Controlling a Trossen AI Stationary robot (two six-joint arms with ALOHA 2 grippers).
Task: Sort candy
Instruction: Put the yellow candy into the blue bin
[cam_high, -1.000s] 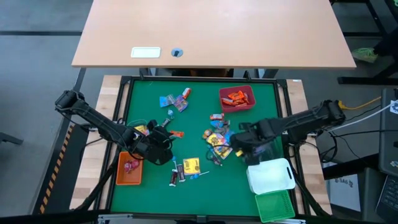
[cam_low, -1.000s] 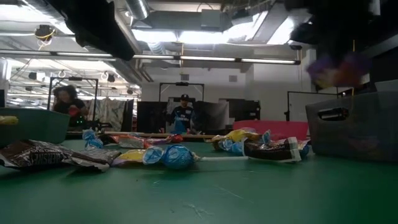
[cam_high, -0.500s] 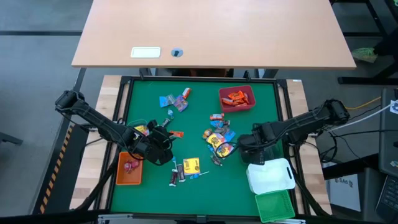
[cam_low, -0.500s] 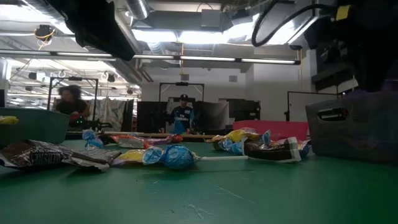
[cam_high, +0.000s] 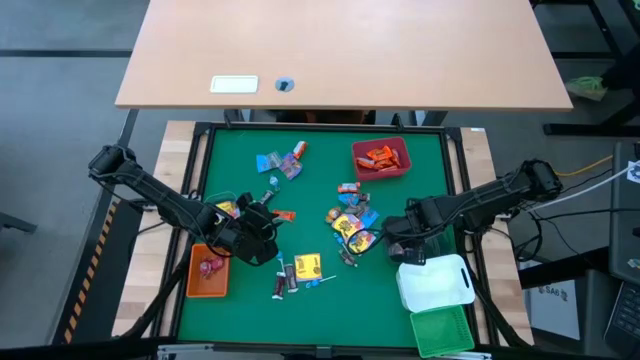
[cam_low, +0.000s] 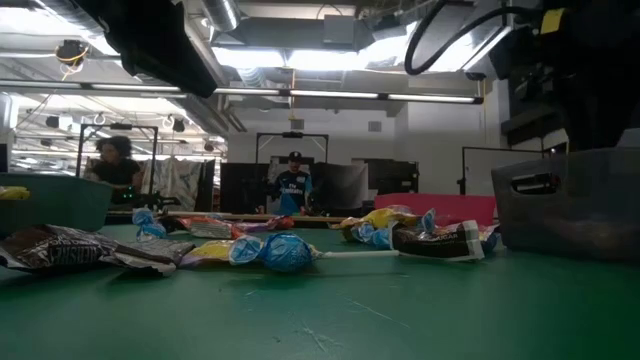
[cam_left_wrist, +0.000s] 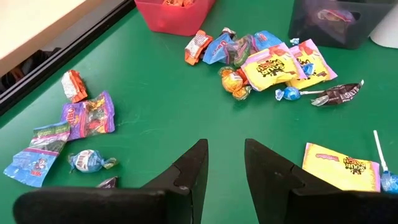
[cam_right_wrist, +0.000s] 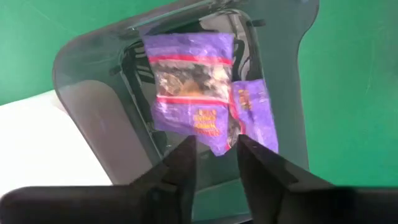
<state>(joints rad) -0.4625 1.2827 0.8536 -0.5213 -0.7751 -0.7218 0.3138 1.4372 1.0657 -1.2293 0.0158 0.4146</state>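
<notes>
Hovering over clear bin (cam_right_wrist: 93, 93) with purple candy (cam_right_wrist: 193, 87), right pincer (cam_right_wrist: 214, 165) apart

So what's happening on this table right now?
A two-armed robot is sorting candy into bins. The right gripper hovers over the clear bin, fingers apart, with purple packets lying inside. The left gripper hangs open over the green mat, holding nothing. Loose candy lies mid-table; the red bin and orange bin hold some.

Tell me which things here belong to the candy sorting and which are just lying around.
Job:
- candy loose on the green mat
- purple packets in the clear bin
- red bin, orange bin, white bin, green bin

Lying about:
- white card on the wooden table
</notes>
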